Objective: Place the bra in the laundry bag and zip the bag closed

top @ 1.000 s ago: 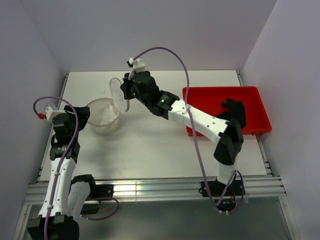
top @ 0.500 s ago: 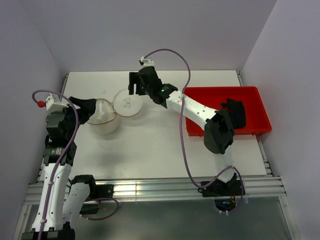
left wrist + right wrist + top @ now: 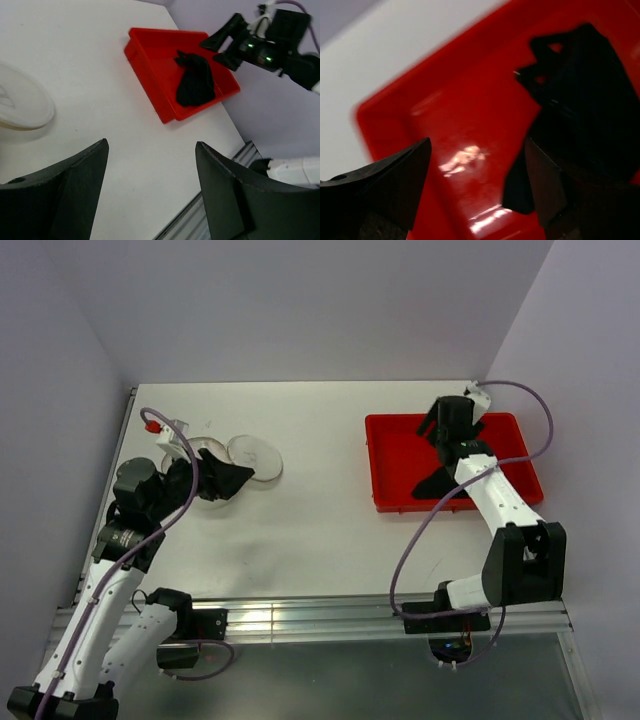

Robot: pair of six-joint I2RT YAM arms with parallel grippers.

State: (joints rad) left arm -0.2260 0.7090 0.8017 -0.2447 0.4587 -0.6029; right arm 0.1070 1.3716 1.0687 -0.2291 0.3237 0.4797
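The laundry bag (image 3: pixel 207 447) stands at the table's left, mostly hidden under my left gripper (image 3: pixel 236 480). Its round lid (image 3: pixel 254 457) lies folded open and flat to its right, also showing in the left wrist view as the pale lid (image 3: pixel 20 102). My left gripper (image 3: pixel 151 146) is open with only bare table between its fingers. The black bra (image 3: pixel 195 82) lies in the red bin (image 3: pixel 150 65). Over that bin (image 3: pixel 395 455) hangs my right gripper (image 3: pixel 440 435), open. In the right wrist view, blurred, the right gripper (image 3: pixel 477 145) has nothing in it and the bra (image 3: pixel 580 85) is just to its right.
The red bin's low walls (image 3: pixel 385 100) ring the bra. Purple walls close the table at the back and both sides. A metal rail (image 3: pixel 300 615) runs along the near edge.
My right gripper let go of the bag's lid, opened and swung right to above the red bin. The lid dropped flat. My left gripper opened and moved over the bag.
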